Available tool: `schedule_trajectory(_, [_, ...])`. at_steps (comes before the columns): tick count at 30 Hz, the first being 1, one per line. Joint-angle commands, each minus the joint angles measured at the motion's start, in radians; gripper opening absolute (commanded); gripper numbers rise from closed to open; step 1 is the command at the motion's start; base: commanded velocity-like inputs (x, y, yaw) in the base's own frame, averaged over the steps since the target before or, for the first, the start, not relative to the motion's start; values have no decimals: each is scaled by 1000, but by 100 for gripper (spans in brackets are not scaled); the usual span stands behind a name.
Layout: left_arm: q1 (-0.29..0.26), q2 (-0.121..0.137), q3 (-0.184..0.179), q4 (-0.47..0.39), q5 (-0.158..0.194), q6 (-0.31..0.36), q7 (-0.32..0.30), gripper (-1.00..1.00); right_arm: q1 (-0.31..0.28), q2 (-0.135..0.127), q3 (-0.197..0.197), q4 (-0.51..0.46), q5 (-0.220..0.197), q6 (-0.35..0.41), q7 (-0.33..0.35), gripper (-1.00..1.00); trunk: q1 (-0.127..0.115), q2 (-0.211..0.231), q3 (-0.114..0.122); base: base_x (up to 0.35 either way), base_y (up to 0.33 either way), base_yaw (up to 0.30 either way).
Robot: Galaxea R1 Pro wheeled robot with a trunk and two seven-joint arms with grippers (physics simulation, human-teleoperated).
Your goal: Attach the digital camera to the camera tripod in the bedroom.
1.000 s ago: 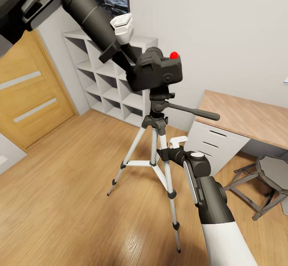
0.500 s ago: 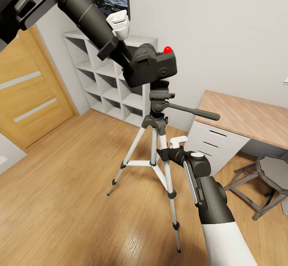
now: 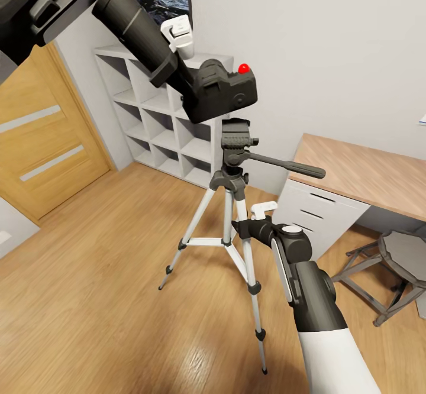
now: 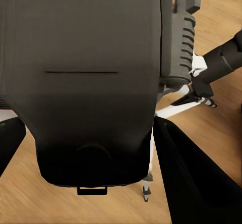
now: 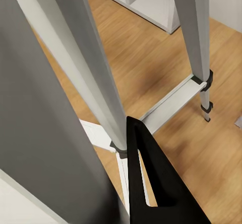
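Head view: the camera tripod stands on the wood floor between the white cube shelf and the surface, its three silver legs splayed and the pan handle pointing toward that surface. It looks top-heavy and light, so a sideways push at the head could rock it. The right tool sits against one leg near the hub; whether it is closed on the leg I cannot tell. In the right wrist view one dark finger lies beside a leg.

The digital camera hangs just above the tripod head, apart from the mounting plate and tilted. The left tool is clamped on its near end. The body looks rigid, smooth and compact, likely to twist in a pinch, so the flat sides are the place to hold, clear of the red button.
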Motion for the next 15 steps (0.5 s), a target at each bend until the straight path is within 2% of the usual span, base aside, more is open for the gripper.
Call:
schedule_trajectory(1, [-2, 0, -5, 0, 7, 4, 2, -100, -1, 1, 0, -1, 14, 3, 8, -100, 1, -2, -2, 0, 0, 0])
schedule_trajectory(8, [-3, -1, -6, -8, 9, -2, 4, -100, -1, 1, 0, -2, 14, 3, 8, -100, 1, -2, -2, 0, 0, 0])
schedule_trajectory(15, [-2, -17, -6, -16, 11, -4, -4, -100, -1, 1, 0, -2, 14, 3, 8, -100, 1, -2, -2, 0, 0, 0])
